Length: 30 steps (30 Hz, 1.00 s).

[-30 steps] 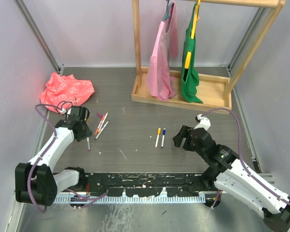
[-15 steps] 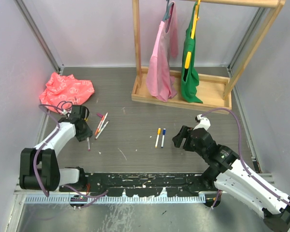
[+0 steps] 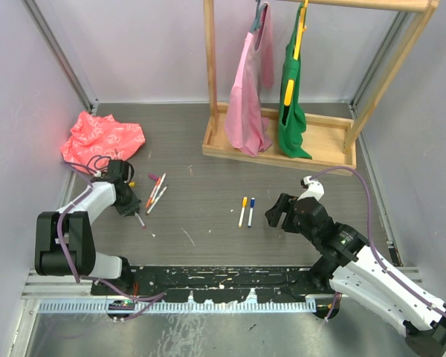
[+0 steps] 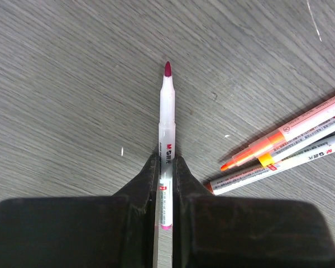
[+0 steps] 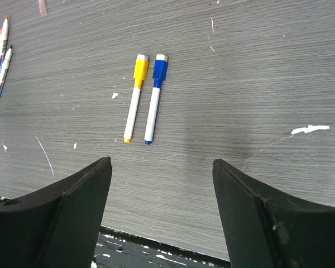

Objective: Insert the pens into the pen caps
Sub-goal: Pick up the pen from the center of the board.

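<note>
My left gripper is shut on a white pen with a bare magenta tip, which pokes out ahead of the jaws low over the table. In the top view this gripper is at the left, with the pen sticking out towards the near side. A cluster of loose pens lies just to its right, with a small purple-pink cap-like piece at its far end. A yellow-capped pen and a blue-capped pen lie side by side mid-table. My right gripper stands open near them, holding nothing.
A crumpled pink cloth lies at the far left. A wooden rack with a pink and a green garment stands at the back. A black rail runs along the near edge between the arm bases.
The left jaws have closed onto the magenta-tipped pen, and its free end has swung a little to the right. The left arm's elbow has moved away from the left wall. The right arm has not moved.
</note>
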Available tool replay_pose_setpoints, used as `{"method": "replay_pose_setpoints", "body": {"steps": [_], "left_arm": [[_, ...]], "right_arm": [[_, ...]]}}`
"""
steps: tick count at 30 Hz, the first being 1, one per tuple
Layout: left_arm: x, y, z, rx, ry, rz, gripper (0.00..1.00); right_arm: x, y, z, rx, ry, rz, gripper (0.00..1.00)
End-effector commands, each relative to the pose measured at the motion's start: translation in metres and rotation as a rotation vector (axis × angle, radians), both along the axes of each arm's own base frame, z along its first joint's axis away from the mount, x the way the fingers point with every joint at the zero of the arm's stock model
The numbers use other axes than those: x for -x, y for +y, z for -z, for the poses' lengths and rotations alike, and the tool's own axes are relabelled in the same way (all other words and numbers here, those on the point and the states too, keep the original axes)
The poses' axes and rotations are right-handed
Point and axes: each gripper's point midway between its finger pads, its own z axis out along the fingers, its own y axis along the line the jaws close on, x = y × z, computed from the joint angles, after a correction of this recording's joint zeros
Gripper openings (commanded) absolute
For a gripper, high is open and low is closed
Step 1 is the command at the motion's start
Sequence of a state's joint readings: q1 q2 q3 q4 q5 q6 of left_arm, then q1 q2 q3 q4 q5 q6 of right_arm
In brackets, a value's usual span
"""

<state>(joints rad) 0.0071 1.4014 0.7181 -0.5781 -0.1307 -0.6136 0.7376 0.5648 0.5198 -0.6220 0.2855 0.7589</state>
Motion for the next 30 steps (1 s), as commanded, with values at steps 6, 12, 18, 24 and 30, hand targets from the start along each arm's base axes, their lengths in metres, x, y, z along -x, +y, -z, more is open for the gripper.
{"method": "replay_pose_setpoints", "body": {"steps": [6, 12, 18, 24, 30], "left_arm": [[-0.012, 0.009, -0.037, -0.038, -0.115, -0.004, 0.00], [-0.021, -0.003, -0.125, 0.004, -0.371, 0.052, 0.00], [-0.020, -0.054, -0.186, 0.112, -0.549, 0.219, 0.00], [-0.011, -0.138, -0.205, 0.243, -0.648, 0.395, 0.00], [0.005, -0.228, -0.218, 0.387, -0.745, 0.629, 0.00]], "right_arm": [[-0.007, 0.002, -0.025, -0.028, -0.061, 0.003, 0.78], [-0.014, 0.000, -0.034, -0.018, -0.097, 0.020, 0.78], [-0.020, 0.017, -0.050, -0.084, -0.134, -0.020, 0.78], [-0.019, 0.044, -0.071, -0.192, -0.182, -0.126, 0.78], [-0.013, 0.073, -0.089, -0.323, -0.201, -0.246, 0.77]]}}
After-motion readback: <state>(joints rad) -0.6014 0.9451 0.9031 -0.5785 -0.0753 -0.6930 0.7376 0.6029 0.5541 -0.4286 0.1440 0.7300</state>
